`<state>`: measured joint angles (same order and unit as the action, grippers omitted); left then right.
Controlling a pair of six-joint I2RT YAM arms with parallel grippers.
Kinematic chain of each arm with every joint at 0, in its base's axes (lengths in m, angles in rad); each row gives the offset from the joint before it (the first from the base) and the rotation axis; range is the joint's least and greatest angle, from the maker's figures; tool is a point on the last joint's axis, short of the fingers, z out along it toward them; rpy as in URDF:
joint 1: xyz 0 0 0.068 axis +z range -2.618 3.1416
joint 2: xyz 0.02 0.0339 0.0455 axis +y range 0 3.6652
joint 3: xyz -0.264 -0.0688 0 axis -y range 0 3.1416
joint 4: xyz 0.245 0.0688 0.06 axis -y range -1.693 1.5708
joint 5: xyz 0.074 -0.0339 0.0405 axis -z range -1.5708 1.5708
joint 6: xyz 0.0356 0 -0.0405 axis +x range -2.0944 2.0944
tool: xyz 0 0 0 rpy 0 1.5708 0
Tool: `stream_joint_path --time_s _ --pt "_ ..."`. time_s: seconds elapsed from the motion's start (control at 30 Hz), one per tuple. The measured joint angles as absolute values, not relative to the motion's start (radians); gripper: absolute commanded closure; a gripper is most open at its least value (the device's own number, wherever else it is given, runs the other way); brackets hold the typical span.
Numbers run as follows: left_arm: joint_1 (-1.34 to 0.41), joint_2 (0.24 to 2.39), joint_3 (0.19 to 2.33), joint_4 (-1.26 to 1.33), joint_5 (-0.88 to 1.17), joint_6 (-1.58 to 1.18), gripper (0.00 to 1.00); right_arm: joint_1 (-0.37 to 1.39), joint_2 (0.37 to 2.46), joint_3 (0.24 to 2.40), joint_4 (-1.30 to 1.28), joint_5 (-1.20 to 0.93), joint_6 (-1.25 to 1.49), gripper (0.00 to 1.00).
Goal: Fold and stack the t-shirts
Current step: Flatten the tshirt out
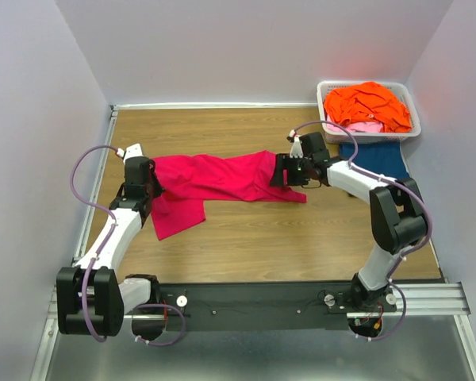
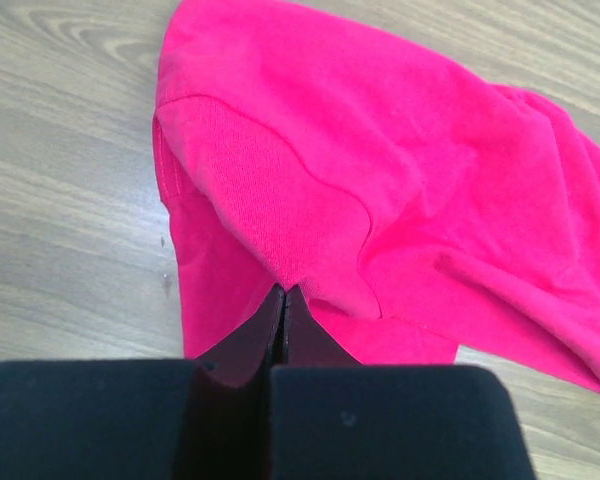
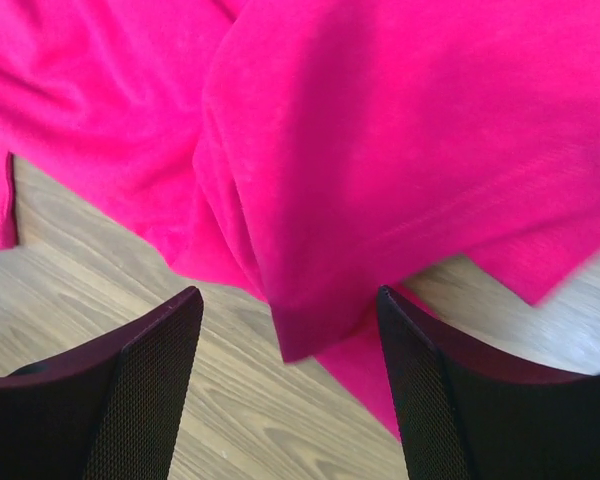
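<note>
A magenta-pink t-shirt (image 1: 222,178) lies stretched left to right across the wooden table (image 1: 262,238), one part folded down at its left end. At that left end my left gripper (image 1: 147,184) is shut, and in the left wrist view its tips (image 2: 283,292) pinch a fold of the shirt (image 2: 380,180). My right gripper (image 1: 282,171) stands open at the shirt's right end. In the right wrist view a corner of the cloth (image 3: 380,180) hangs loose between the spread fingers (image 3: 290,300). An orange t-shirt (image 1: 369,103) and a pale pink one (image 1: 365,127) fill the basket. A dark blue t-shirt (image 1: 377,159) lies in front of it.
The white plastic basket (image 1: 411,131) stands in the back right corner against the walls. Walls close off the table on the left, back and right. Bare wood shows in front of the magenta shirt, up to the arms' mounting rail (image 1: 262,302).
</note>
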<state>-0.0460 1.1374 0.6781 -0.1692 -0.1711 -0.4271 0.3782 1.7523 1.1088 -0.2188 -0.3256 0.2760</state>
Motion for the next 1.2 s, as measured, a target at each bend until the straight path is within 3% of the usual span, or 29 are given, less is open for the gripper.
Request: stream_joint_path --time_s 0.1,0.13,0.2,0.23,0.4,0.43,0.5,0.53,0.6,0.77,0.9,1.07,1.2 --pt "-0.046 1.137 0.675 -0.151 -0.171 -0.426 1.00 0.393 1.799 1.126 -0.216 -0.344 0.270 0.46" --pt "-0.046 1.137 0.674 -0.147 -0.171 -0.423 1.00 0.394 1.808 1.128 -0.216 -0.344 0.267 0.76" --pt "-0.046 1.137 0.673 -0.142 -0.171 -0.419 1.00 0.401 1.821 1.133 -0.220 -0.331 0.265 0.98" --pt "-0.046 1.137 0.673 -0.142 -0.171 -0.417 1.00 0.402 1.822 1.142 -0.228 -0.314 0.265 0.99" --pt "-0.046 1.128 0.669 -0.138 -0.171 -0.410 1.00 0.368 1.827 1.290 -0.266 -0.162 0.263 0.97" --pt "-0.046 1.124 0.669 -0.137 -0.171 -0.410 1.00 0.345 1.836 1.354 -0.270 -0.129 0.265 0.83" --pt "-0.046 1.123 0.669 -0.136 -0.171 -0.408 1.00 0.299 1.863 1.464 -0.253 -0.048 0.271 0.64" --pt "-0.046 1.123 0.669 -0.136 -0.171 -0.408 1.00 0.282 1.876 1.504 -0.256 -0.015 0.271 0.45" --pt "-0.046 1.123 0.669 -0.135 -0.171 -0.407 1.00 0.241 1.919 1.608 -0.252 0.043 0.283 0.31" --pt "-0.046 1.123 0.669 -0.135 -0.163 -0.404 1.00 0.217 1.929 1.618 -0.261 0.053 0.289 0.30" --pt "-0.046 1.126 0.669 -0.130 -0.146 -0.403 1.00 0.228 1.864 1.457 -0.269 0.002 0.298 0.32" --pt "-0.046 1.140 0.669 -0.122 -0.130 -0.403 1.00 0.235 1.818 1.290 -0.298 -0.013 0.314 0.43" --pt "-0.046 1.142 0.669 -0.120 -0.121 -0.403 1.00 0.235 1.822 1.249 -0.316 0.004 0.331 0.46"
